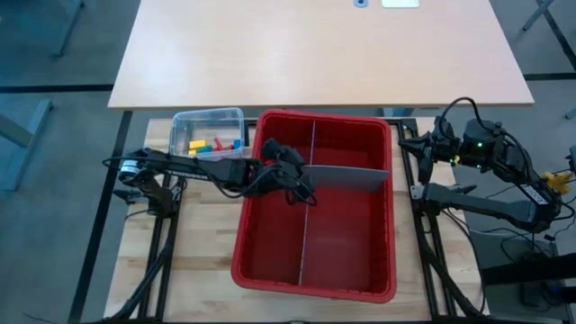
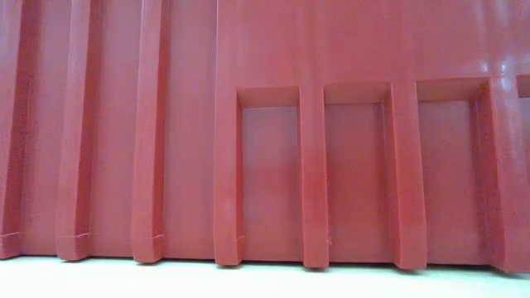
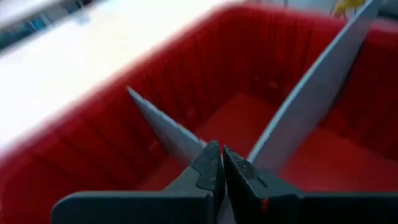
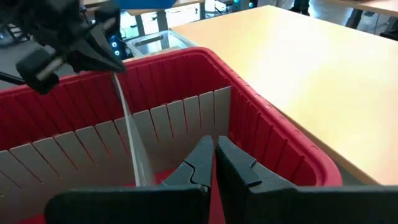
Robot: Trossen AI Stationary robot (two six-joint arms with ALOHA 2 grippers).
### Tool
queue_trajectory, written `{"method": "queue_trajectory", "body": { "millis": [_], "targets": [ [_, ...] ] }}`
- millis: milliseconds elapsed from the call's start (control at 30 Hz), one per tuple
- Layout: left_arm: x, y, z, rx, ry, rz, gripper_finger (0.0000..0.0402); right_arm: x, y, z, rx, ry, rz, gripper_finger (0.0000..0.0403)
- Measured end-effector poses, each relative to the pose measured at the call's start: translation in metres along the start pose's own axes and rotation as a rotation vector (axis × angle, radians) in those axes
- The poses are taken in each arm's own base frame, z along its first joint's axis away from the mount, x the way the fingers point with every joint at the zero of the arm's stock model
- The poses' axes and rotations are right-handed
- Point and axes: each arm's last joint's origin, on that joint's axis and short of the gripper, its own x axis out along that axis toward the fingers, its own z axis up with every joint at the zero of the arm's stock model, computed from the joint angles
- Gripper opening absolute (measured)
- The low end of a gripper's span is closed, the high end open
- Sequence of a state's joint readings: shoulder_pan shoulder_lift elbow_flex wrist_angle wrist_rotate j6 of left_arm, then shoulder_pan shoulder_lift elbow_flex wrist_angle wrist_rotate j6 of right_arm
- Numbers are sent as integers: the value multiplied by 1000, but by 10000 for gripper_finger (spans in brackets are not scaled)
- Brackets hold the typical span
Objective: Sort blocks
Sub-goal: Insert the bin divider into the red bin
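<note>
While the blocks [image 1: 214, 143] lie unsorted in the clear tub [image 1: 180, 123] beside the red bin [image 1: 389, 216], the left gripper [image 1: 301, 184], jaws shut, hangs empty over a grey divider [image 1: 346, 178] inside the bin; right gripper [image 4: 214, 163] shut, empty

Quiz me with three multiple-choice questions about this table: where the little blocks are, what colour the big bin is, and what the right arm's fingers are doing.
1. Where are the blocks?
A. In the clear tub beside the bin
B. Scattered in the bin
C. On the far tabletop

2. What colour is the big bin?
A. Blue
B. Grey
C. Red

3. How are the right arm's fingers?
A. Wide open
B. Shut, holding nothing
C. Shut on a block

Answers:
1 A: the blocks lie inside the clear tub, outside the bin.
2 C: the bin is red throughout.
3 B: the right arm's fingers are pressed together with nothing between them, at the bin's rim.
</note>
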State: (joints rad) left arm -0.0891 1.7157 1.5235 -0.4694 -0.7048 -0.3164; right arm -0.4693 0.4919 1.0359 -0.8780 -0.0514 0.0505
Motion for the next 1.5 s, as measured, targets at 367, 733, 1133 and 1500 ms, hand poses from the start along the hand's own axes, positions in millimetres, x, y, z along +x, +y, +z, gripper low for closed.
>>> {"method": "queue_trajectory", "body": {
  "millis": [367,733,1133,1500],
  "targets": [
    [1,-3,4,-17,-60,-29,0,0,0,0,0,1,0,0],
    [-3,0,11,49,-103,-31,0,0,0,7,-2,-69,-8,0],
    [-29,25,24,182,-117,62,0,-1,-4,2,23,-99,-135,0],
    [-53,59,18,226,2,179,0,-32,-9,-22,176,-250,-316,0]
  ]
}}
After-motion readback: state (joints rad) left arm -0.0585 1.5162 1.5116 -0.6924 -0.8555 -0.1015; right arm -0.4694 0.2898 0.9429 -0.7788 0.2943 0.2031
